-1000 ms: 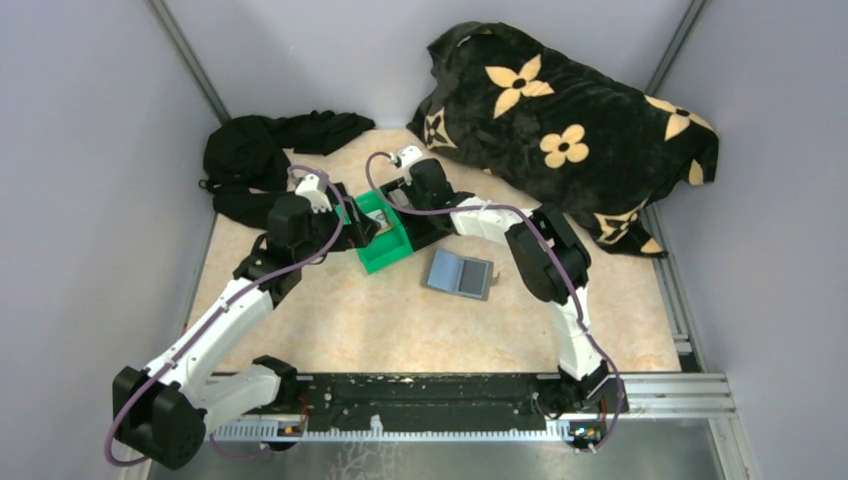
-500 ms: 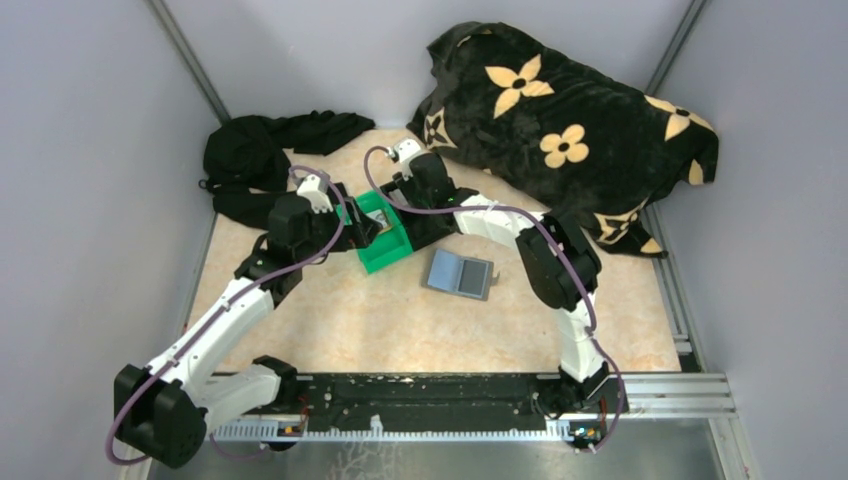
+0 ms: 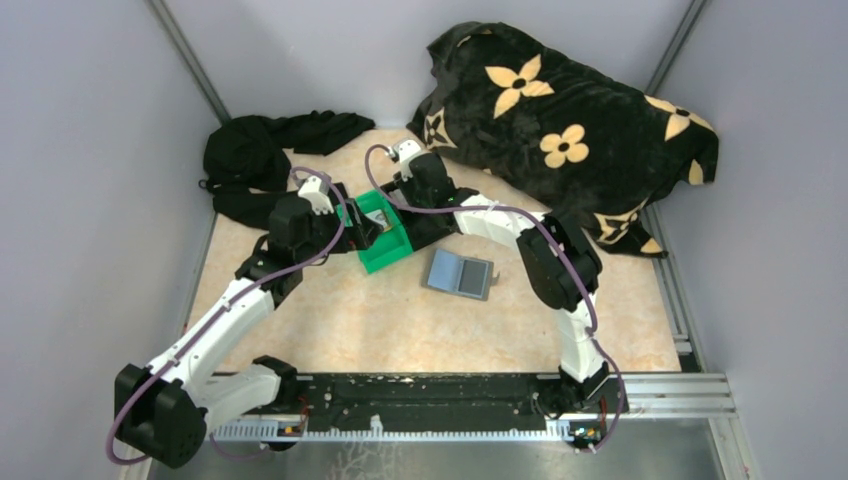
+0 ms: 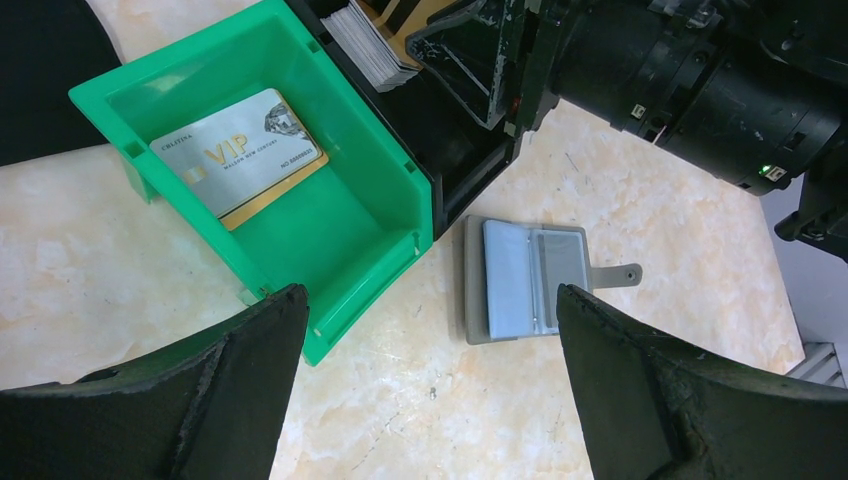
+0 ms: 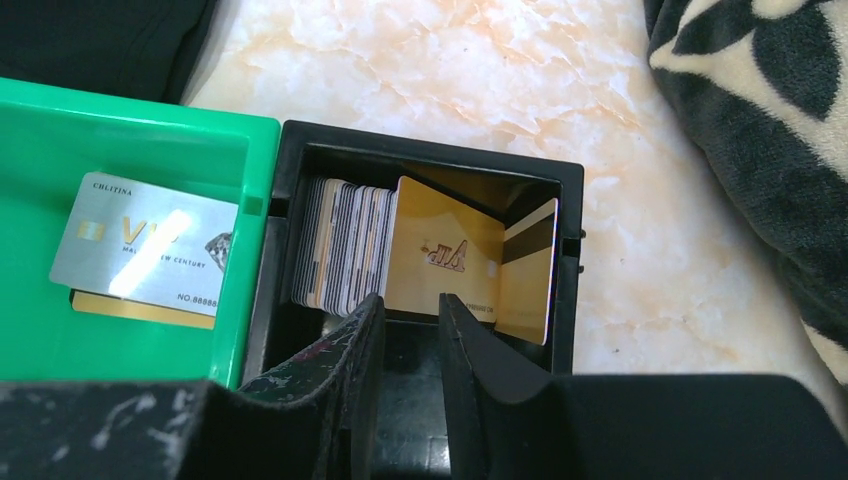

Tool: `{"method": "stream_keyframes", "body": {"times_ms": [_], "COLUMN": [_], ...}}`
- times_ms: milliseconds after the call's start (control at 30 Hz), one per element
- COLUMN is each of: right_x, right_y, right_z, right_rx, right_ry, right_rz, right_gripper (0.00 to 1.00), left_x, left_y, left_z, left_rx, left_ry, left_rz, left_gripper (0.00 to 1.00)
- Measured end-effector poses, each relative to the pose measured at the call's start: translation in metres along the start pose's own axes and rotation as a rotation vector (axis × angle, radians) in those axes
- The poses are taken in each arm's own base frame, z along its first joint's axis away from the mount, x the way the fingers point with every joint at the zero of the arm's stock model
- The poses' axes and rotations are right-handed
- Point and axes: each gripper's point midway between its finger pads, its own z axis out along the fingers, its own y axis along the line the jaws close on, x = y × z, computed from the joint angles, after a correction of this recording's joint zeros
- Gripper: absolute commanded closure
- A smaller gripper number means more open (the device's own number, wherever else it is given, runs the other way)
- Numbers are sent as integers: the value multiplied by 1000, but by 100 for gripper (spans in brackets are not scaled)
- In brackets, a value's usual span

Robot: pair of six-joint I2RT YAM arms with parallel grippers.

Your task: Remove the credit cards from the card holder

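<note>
The card holder (image 3: 460, 273) lies open and flat on the table, a grey-blue bifold, also in the left wrist view (image 4: 525, 280). A silvery VIP credit card (image 4: 240, 150) lies on a golden card (image 4: 285, 188) inside the green bin (image 4: 340, 235); both also show in the right wrist view (image 5: 140, 250). My left gripper (image 4: 428, 295) is open wide and empty, above the left edge of the green bin. My right gripper (image 5: 410, 305) hangs over the black bin (image 5: 430, 160), jaws a narrow gap apart and empty, just short of a golden card (image 5: 440, 250) leaning inside.
The black bin also holds a stack of cards on edge (image 5: 340, 240). A black flowered blanket (image 3: 570, 120) fills the back right and a black cloth (image 3: 260, 150) the back left. The green bin (image 3: 385, 252) touches the black bin's left side.
The right arm's elbow has shifted a little to the right while its gripper stayed over the black bin. The left arm and the card holder have barely moved.
</note>
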Motion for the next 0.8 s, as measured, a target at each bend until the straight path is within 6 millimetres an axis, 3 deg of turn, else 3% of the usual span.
{"method": "stream_keyframes", "body": {"times_ms": [67, 133, 167, 300, 467, 633, 800], "right_x": [0, 0, 0, -1, 3, -1, -1], "right_y": [0, -2, -5, -21, -56, -74, -78], "right_z": [0, -1, -1, -1, 0, -1, -1], "right_rx": [2, 13, 22, 58, 111, 152, 161], "right_ry": [-1, 0, 1, 0, 4, -3, -4], "right_rz": [8, 14, 23, 76, 148, 168, 175], "right_gripper": [83, 98, 100, 100, 100, 100, 100], "left_x": [0, 0, 0, 1, 1, 1, 1], "left_y": [0, 0, -1, -1, -1, -1, -1], "left_z": [0, 0, 0, 0, 0, 0, 0], "left_rx": [1, 2, 4, 7, 8, 7, 8], "left_ry": [1, 1, 2, 4, 4, 4, 5], "left_rz": [0, 0, 0, 0, 0, 0, 0], "left_gripper": [1, 1, 1, 1, 1, 1, 1]}}
